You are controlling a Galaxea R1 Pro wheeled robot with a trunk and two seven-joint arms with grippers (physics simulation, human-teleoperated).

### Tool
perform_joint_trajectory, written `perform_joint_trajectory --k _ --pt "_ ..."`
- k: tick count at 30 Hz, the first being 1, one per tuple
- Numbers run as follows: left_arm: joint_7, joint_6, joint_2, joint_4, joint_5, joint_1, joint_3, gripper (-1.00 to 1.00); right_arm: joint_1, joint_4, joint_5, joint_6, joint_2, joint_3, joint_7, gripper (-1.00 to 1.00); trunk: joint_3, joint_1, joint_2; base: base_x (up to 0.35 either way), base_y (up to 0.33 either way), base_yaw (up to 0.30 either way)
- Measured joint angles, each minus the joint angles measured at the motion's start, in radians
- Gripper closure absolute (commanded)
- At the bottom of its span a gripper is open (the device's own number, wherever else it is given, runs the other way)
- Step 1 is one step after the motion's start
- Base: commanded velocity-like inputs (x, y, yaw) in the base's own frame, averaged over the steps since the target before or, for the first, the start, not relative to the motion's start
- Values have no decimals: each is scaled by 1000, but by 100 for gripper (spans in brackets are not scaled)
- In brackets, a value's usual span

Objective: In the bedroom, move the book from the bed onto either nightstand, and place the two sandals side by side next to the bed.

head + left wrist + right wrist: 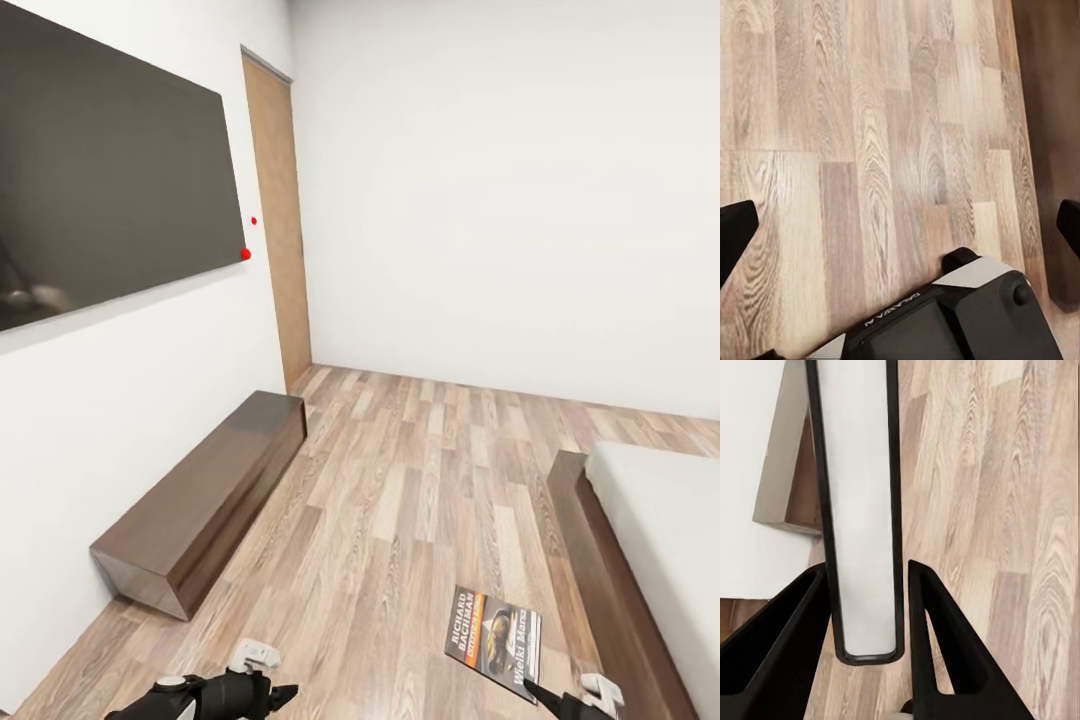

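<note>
Book: the book (494,642), held edge-on between the right gripper's (864,607) fingers, at 5 o'clock in the head view.
Left gripper (900,225): fingers apart, holding nothing, over the floor (400,520).
Bed (660,520): at 4 o'clock.
Long cabinet (200,500): at 8 o'clock.

**Supporting surfaces in the bedroom**

The wood plank floor (400,500) carries a long low dark brown cabinet (205,500) set against the left wall, and the bed (640,530) at the right, its dark wooden frame (590,550) bordering a pale grey mattress (670,520). The mattress surface visible here is bare. In the left wrist view, the same planks (870,150) run beneath the robot's base (952,322).
</note>
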Motion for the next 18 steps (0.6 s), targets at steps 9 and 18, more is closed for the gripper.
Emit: perform_joint_trajectory --k 9,18 --pt "8 -1 -7 15 0 0 0 -100 0 7 0 -3 3 -4 -80 100 0 0 0 316 96 0" --pt "10 -1 -25 18 -1 0 0 -100 0 3 -3 -3 44 -4 -346 100 0 0 0 190 60 0"
